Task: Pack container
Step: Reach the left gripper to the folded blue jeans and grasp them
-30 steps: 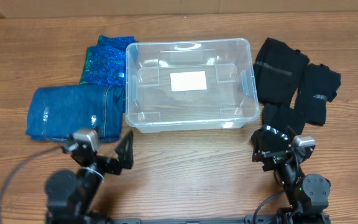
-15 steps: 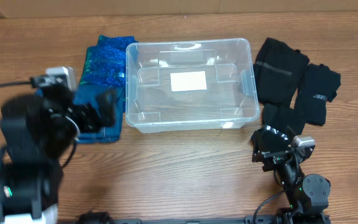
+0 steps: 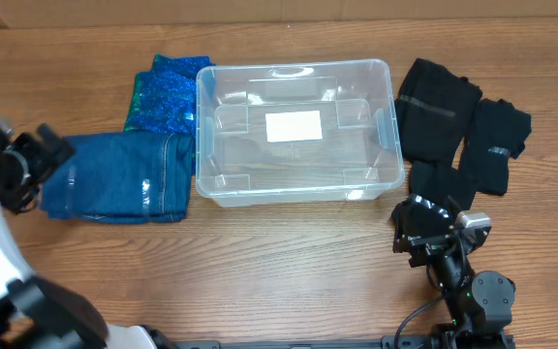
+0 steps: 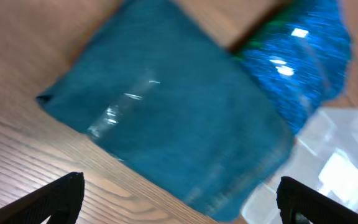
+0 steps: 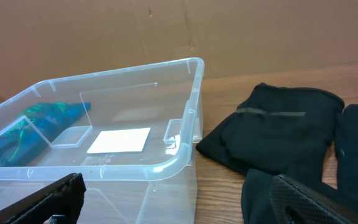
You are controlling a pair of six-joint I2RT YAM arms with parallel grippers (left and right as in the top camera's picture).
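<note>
Left gripper [image 3: 29, 163] over end of jeans [image 3: 124, 174] farthest from container [image 3: 296, 66], fingers spread wide, right gripper [image 3: 417, 231] low nr black clothes [image 3: 439, 102], spread too.

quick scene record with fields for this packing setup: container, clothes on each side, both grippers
container: clear, nothing packed in it yet
label: white label on its bottom
left of container: folded jeans, sparkly blue fabric behind them
right of container: black clothes
left gripper: open, holding nothing, at the jeans' left end
right gripper: open, holding nothing, in front of the black clothes
</note>
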